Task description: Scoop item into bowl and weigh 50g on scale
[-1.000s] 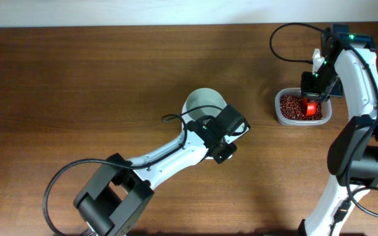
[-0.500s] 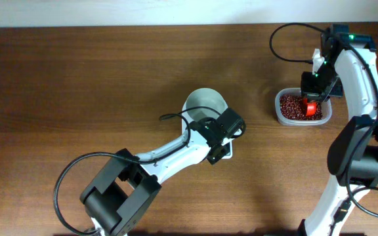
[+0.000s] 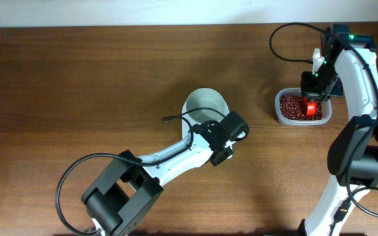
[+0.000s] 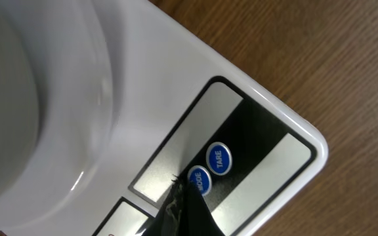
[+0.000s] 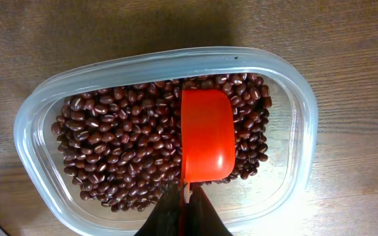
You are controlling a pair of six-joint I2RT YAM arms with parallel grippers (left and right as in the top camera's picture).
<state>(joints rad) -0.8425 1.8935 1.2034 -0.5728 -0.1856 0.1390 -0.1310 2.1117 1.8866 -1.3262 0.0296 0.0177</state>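
Observation:
The white bowl point(image 3: 205, 105) stands on the white scale point(image 4: 254, 105), which my left arm mostly hides from overhead. In the left wrist view the bowl point(image 4: 38, 98) fills the left side. My left gripper point(image 4: 188, 196) is shut, its tip touching the blue MODE button point(image 4: 199, 179) beside the TARE button point(image 4: 218, 158). It shows overhead too point(image 3: 223, 139). My right gripper point(image 5: 188, 196) is shut on a red scoop point(image 5: 206, 134) lying empty, hollow up, on the red-brown beans point(image 5: 123, 144) in the clear tub point(image 5: 304, 111).
The clear tub point(image 3: 284, 117) sits at the table's right, below my right arm point(image 3: 353, 72). A black cable point(image 3: 287, 46) loops behind it. The table's far edge meets a white wall.
My left gripper shifted slightly over the scale's button panel, first back toward the bowl, then right again. The right gripper and red scoop have not moved.

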